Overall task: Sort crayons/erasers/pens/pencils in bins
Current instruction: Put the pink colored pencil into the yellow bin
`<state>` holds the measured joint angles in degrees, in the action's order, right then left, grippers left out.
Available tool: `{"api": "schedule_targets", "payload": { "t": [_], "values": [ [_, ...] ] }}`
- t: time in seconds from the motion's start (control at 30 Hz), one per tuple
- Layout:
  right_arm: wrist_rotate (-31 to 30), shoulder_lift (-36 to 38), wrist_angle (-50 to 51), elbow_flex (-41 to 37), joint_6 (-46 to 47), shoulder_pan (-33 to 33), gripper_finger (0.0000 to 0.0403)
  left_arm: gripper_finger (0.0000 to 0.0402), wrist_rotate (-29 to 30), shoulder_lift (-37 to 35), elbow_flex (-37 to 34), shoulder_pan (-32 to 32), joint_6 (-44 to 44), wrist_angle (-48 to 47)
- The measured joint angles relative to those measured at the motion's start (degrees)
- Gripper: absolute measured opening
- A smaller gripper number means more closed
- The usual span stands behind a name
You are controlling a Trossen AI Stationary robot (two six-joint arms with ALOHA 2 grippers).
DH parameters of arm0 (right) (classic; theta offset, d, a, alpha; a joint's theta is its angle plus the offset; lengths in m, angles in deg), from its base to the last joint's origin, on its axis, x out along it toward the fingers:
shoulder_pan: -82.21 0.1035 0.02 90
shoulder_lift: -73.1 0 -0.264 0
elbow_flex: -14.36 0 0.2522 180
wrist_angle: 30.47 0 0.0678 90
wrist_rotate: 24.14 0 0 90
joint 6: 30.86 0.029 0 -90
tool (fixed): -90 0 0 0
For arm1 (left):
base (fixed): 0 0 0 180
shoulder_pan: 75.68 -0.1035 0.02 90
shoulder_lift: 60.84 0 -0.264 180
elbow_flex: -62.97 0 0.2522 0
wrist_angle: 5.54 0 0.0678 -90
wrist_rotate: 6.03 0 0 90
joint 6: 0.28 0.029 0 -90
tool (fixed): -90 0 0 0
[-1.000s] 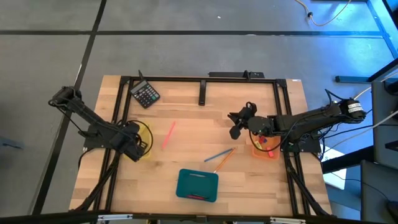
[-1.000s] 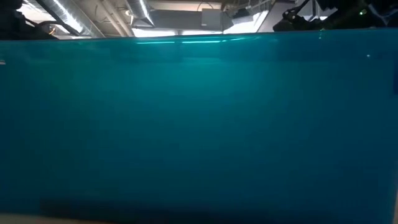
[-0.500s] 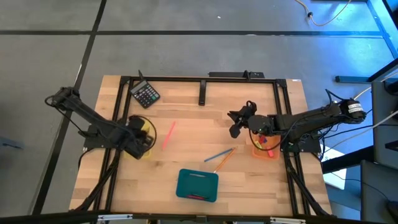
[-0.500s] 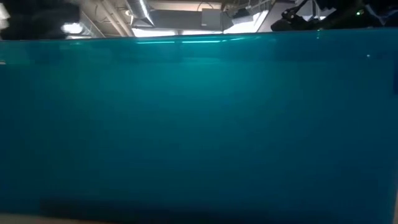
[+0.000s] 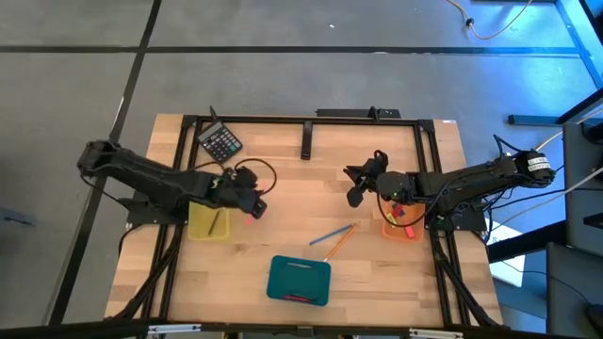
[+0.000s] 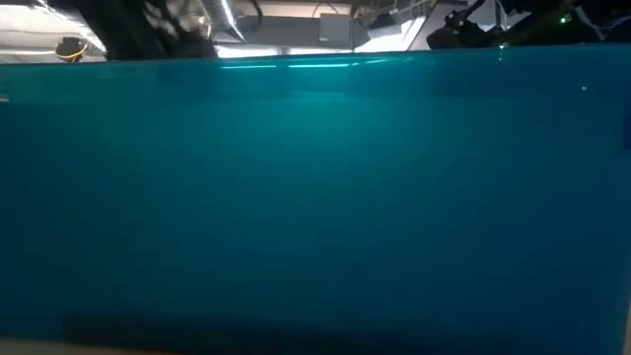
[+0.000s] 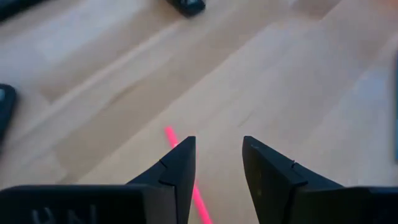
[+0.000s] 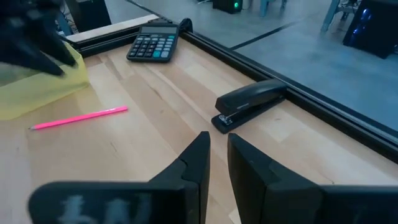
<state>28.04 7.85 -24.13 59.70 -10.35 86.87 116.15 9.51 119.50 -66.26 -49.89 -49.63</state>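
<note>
My left gripper (image 5: 254, 202) (image 7: 217, 143) is open and hovers well above the left part of the table, above a long pink-red pen (image 7: 171, 137) (image 8: 81, 117). The pen lies flat on the wood and runs under one finger; I see no touch. The yellow bin (image 5: 209, 222) sits behind that gripper with a brownish stick inside. My right gripper (image 5: 355, 193) (image 8: 217, 137) waits beside the orange bin (image 5: 400, 224), its fingers a narrow gap apart and holding nothing. A blue stick and an orange stick (image 5: 332, 236) lie crossed above the teal bin (image 5: 300, 280).
A black calculator (image 5: 220, 143) (image 8: 154, 46) and a black stapler (image 5: 306, 141) (image 8: 249, 102) lie near the far edge. Small coloured pieces sit in the orange bin. The teal bin's wall (image 6: 315, 197) fills the low view. Bare wood lies between the two grippers.
My left arm has swung from above the yellow bin toward the table's right, out to the pink-red pen, and the bin now shows uncovered. My right arm has kept still.
</note>
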Motion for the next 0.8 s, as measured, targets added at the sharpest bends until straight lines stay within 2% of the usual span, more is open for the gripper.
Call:
{"api": "schedule_targets", "payload": {
  "t": [0.2, 0.33, 0.5, 0.8],
  "values": [
    [0.48, 0.0, -0.66, 0.0, 0.0, 0.04, 0.006, 0.0124, -4.66, 8.2, -2.79, -4.64, 0.87, 1.9],
    [0.48, 0.0, -0.66, 0.0, -0.08, 0.04, 0.006, 0.0124, -10.27, 13.45, -3.2, -6.02, 3.84, 6.45],
    [0.56, 0.0, -1.08, 0.0, -0.22, 0.04, 0.006, 0.0124, -12.24, 18.56, -3.18, -6.67, 4.55, 8.22],
    [1.5, 0.0, -1.36, 0.0, -0.45, 0.04, 0.006, 0.0117, -16.27, 20.28, -2.92, -9.54, 3.65, 7.43]
  ]
}}
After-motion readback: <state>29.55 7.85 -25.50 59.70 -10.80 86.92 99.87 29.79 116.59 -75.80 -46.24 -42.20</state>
